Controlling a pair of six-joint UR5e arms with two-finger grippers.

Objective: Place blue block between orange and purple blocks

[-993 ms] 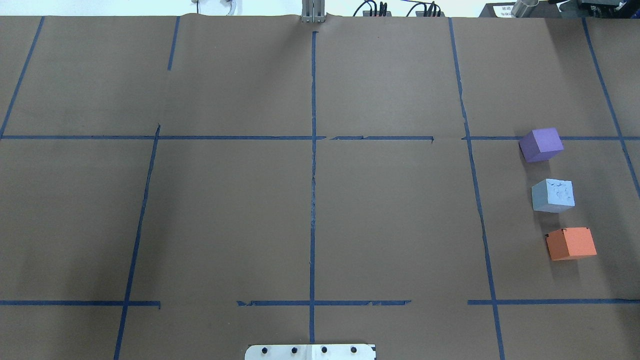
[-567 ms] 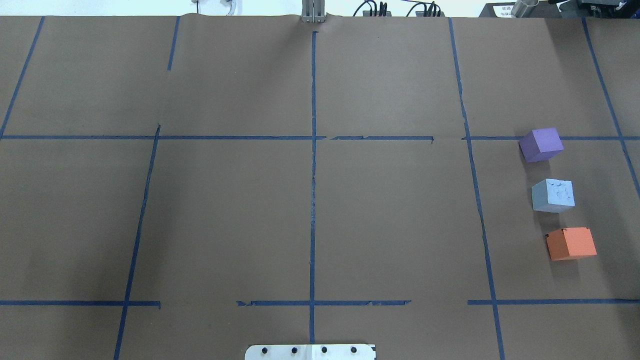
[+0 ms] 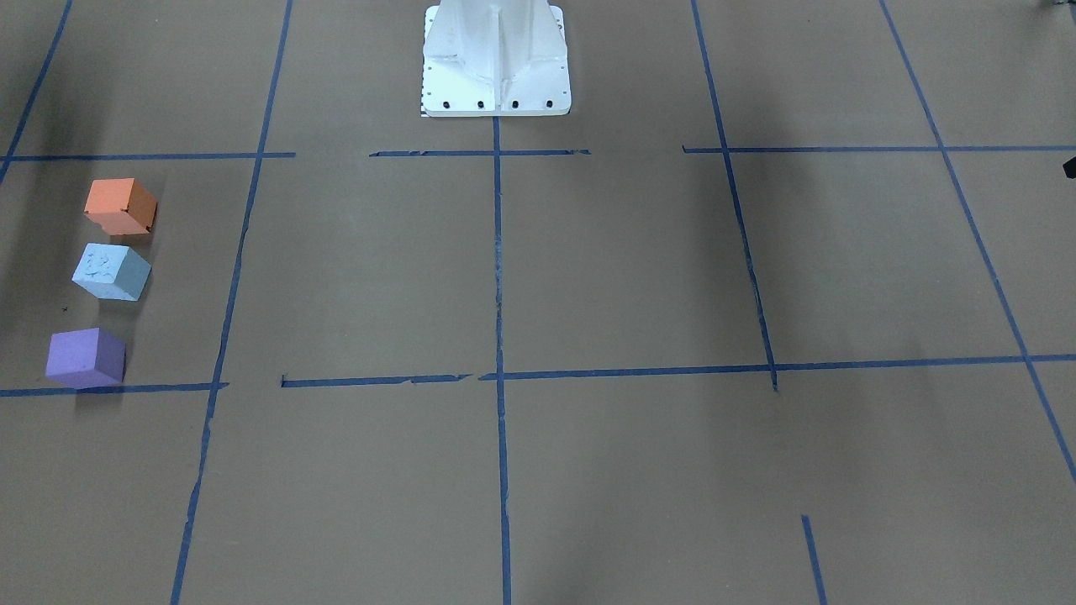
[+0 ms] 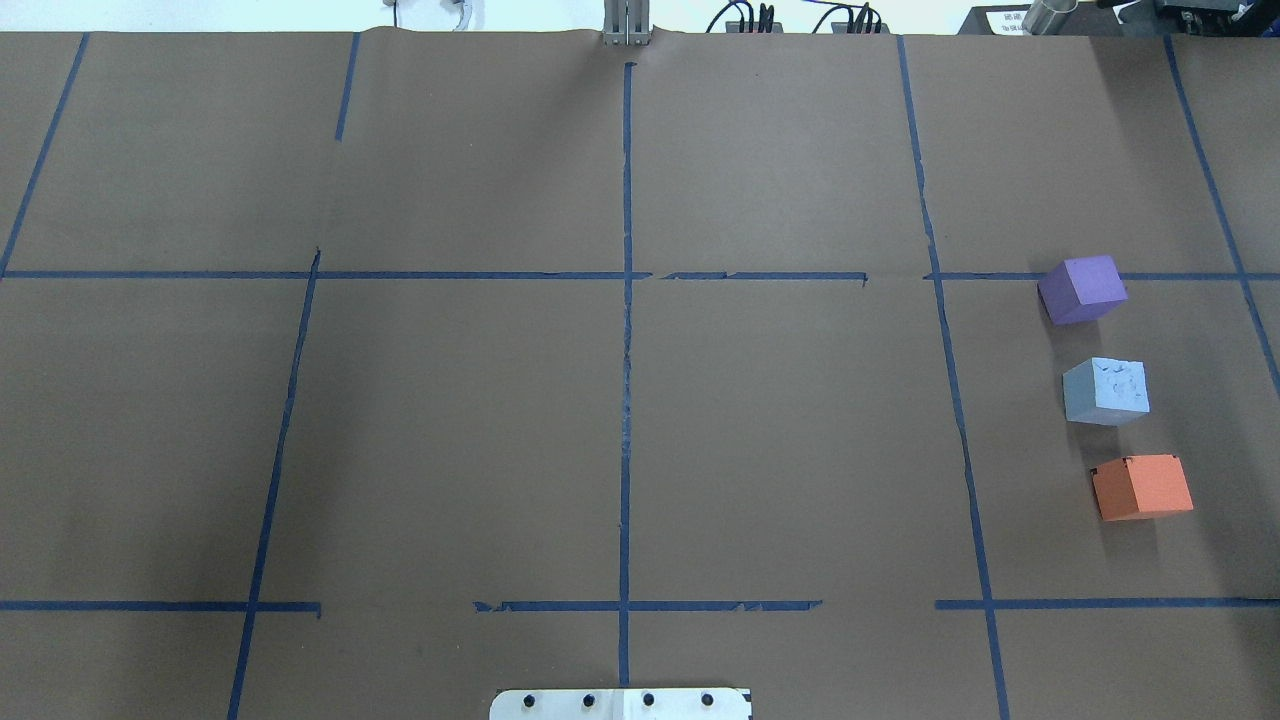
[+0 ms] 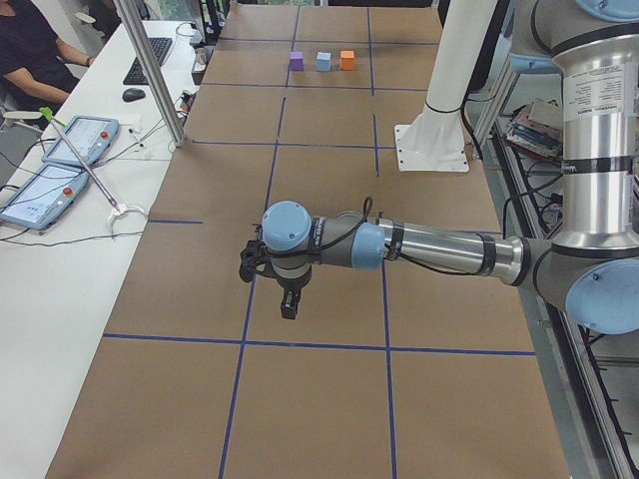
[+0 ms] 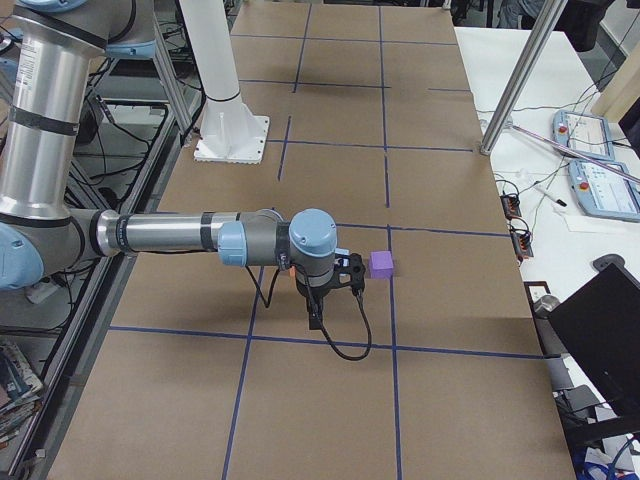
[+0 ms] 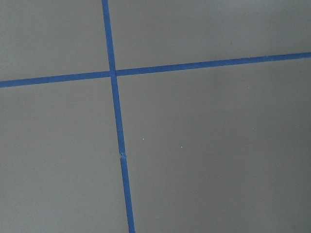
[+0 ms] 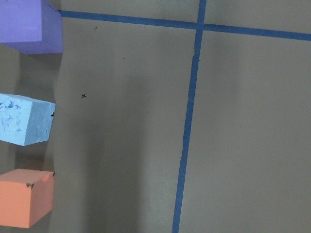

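on robot's right | blue block [image 4: 1106,391] between purple block [image 4: 1082,289], orange block [image 4: 1142,487] | left jaws, right jaws: cannot tell

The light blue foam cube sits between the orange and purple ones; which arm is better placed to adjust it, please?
Right. The right gripper hangs near the purple foam cube, its wrist camera seeing the light blue foam cube; the left gripper is at the table's opposite end.

Purple foam cube [image 8: 29,24], pale blue foam cube [image 8: 24,120], orange foam cube [image 8: 24,199] clipped by your right wrist view's edge, left end effector [image 5: 288,311], right end effector [image 6: 315,322] empty, jaws too small to judge if open
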